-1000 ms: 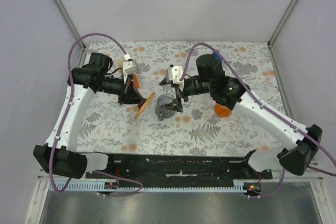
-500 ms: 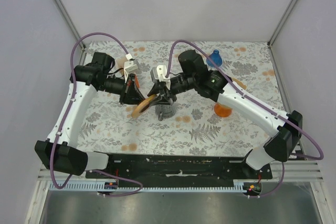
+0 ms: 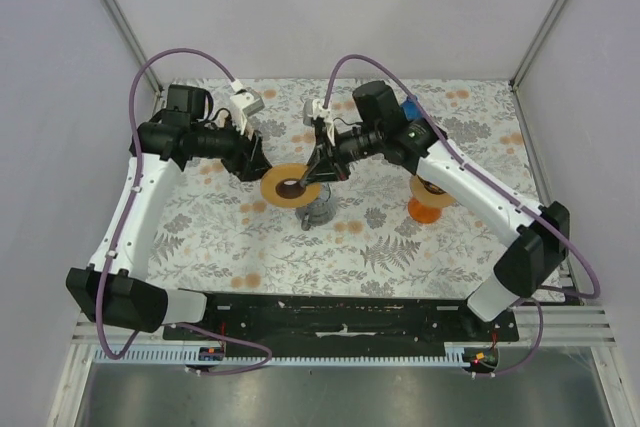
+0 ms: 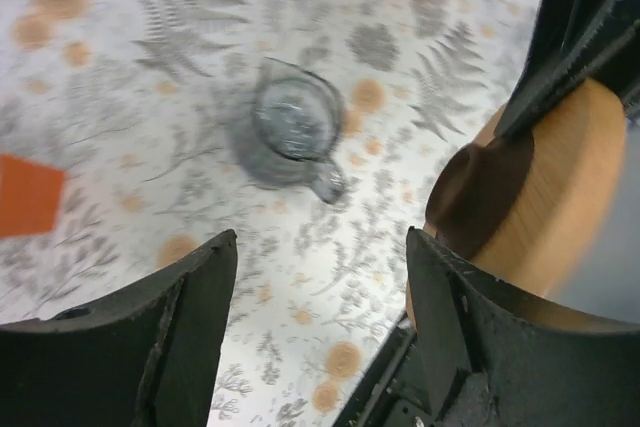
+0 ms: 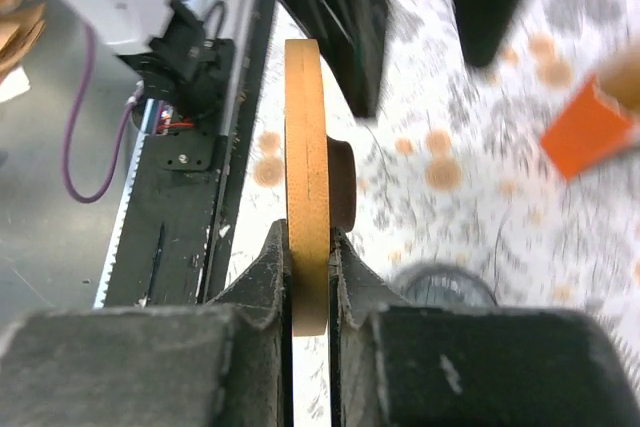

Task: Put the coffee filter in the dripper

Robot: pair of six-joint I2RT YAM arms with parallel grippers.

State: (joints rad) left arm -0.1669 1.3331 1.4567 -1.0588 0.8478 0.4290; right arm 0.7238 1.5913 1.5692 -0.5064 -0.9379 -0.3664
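So I'm pinching the coffee filter (image 3: pixel 288 187) by its rim with my right end effector (image 3: pixel 314 175). The jaws are closing almost all the way on that tan disc with the dark middle, and in the right wrist view it's showing edge-on between them. My left end effector (image 3: pixel 252 160) is hanging wide open with nothing in it, just beside the disc's left edge in the overhead view. As far as I can tell it isn't touching. The bit everything's turning on: the dripper (image 3: pixel 317 212) is sitting on the worktop (image 3: pixel 400 247) just below and right of the filter in the overhead frame, with the disc overlapping its upper-left side, so my right arm is the one doing this job. The disc is round, so there's no real long axis, only a dark bump sticking out of one face. What's bugging me: the filter is covering part of the dripper's rim, I can't judge how high I'm hovering over it, and both wrist views are coming out blurry.
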